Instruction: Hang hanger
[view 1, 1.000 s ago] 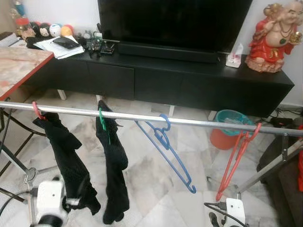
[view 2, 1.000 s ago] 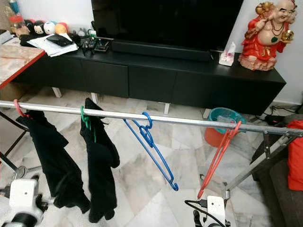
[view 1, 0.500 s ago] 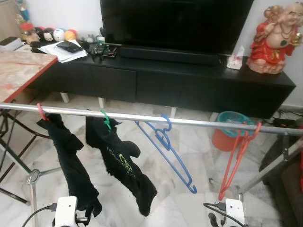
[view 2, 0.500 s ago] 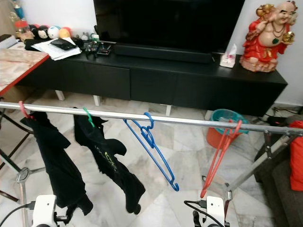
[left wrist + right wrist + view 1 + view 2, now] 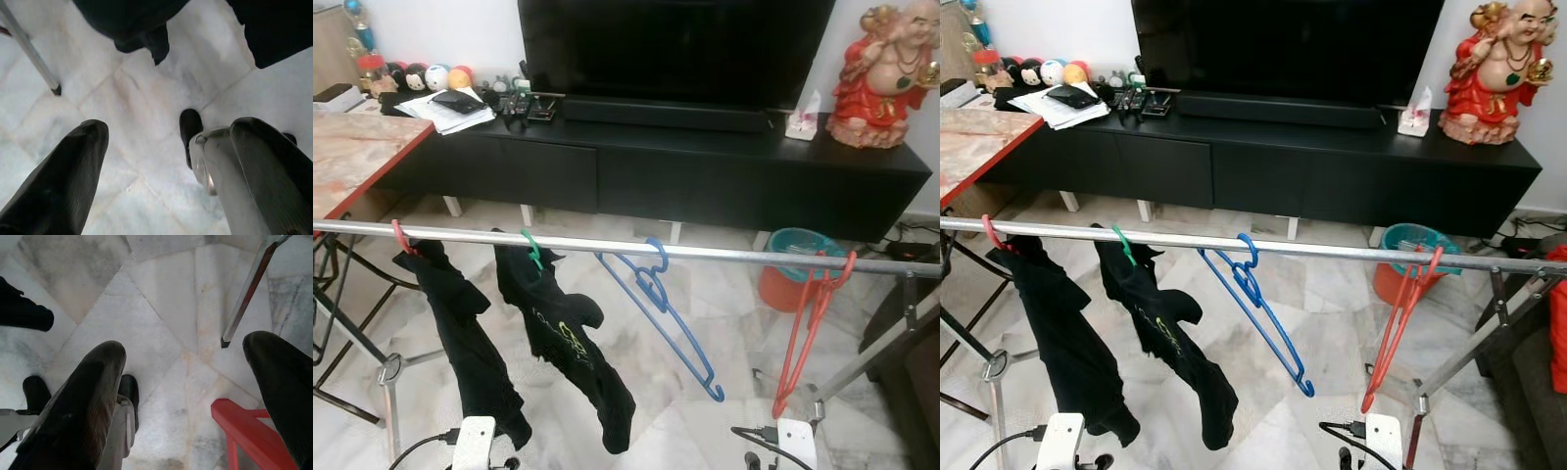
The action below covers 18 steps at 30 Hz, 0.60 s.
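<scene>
Living room: television [image 5: 675, 44], TV cabinet [image 5: 705, 171]

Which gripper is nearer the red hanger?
Right. The right gripper hangs open just under the red hanger; the left gripper is below the black garments.

Rail [image 5: 607, 243]: bare metal tube, smooth w/ dull silver sheen. Blue hanger [image 5: 666, 313] & red hanger [image 5: 808, 328]: thin plastic, smooth, slight gloss. Two black garments [image 5: 563, 348]: soft matt cloth, limp & creased. Floor [image 5: 1263, 411]: polished marble-look tiles, pale w/ grey veining, glossy. TV cabinet [image 5: 705, 166]: black, smooth, matt-satin finish. TV [image 5: 675, 44]: glossy dark screen. Statue [image 5: 886, 69]: shiny glazed red & gold. Table [image 5: 347, 147]: mottled stone-look top, red edge. Left gripper [image 5: 161, 171] & right gripper [image 5: 190, 396]: fingers spread, black w/ fine-textured semi-gloss surface.
</scene>
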Tool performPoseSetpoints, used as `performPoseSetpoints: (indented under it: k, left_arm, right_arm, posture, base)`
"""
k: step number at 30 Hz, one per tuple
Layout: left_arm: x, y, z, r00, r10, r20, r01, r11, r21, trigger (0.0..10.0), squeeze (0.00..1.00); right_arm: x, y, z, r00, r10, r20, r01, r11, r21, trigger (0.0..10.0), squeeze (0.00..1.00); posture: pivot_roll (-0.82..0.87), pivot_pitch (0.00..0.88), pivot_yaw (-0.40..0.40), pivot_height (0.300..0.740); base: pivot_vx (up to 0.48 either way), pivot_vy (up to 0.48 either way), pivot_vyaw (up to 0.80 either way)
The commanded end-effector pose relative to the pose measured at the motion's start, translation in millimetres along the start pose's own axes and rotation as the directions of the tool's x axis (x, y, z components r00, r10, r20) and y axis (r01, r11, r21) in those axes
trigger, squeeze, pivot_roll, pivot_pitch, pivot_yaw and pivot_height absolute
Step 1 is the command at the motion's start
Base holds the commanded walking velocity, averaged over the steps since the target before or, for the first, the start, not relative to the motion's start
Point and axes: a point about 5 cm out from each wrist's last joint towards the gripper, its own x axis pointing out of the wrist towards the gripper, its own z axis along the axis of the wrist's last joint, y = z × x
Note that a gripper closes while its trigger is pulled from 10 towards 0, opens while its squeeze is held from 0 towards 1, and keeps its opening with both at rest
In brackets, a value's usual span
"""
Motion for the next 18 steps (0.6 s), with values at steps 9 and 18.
performPoseSetpoints:
  k: [9, 18]
  left_arm:
    - [-2.6, 0.1, -19, 0.998, -0.015, -0.063, 0.022, 0.994, 0.104, 10.0, 0.00]
    - [-6.2, 3.8, -34, 0.994, -0.012, -0.105, 0.023, 0.994, 0.107, 10.0, 0.00]
  right_arm:
    - [-1.2, 2.5, -11, 0.999, 0.005, -0.044, -0.004, 1.000, 0.028, 10.0, 0.00]
    - [-1.6, 2.2, -13, 0.999, -0.001, -0.044, 0.003, 0.999, 0.046, 10.0, 0.00]
  posture:
    - [-0.16, 0.000, 0.016, 0.740]
    - [-0.14, 0.000, -0.001, 0.740]
  base:
    - [0.000, 0.000, 0.00]
    - [0.000, 0.000, 0.00]
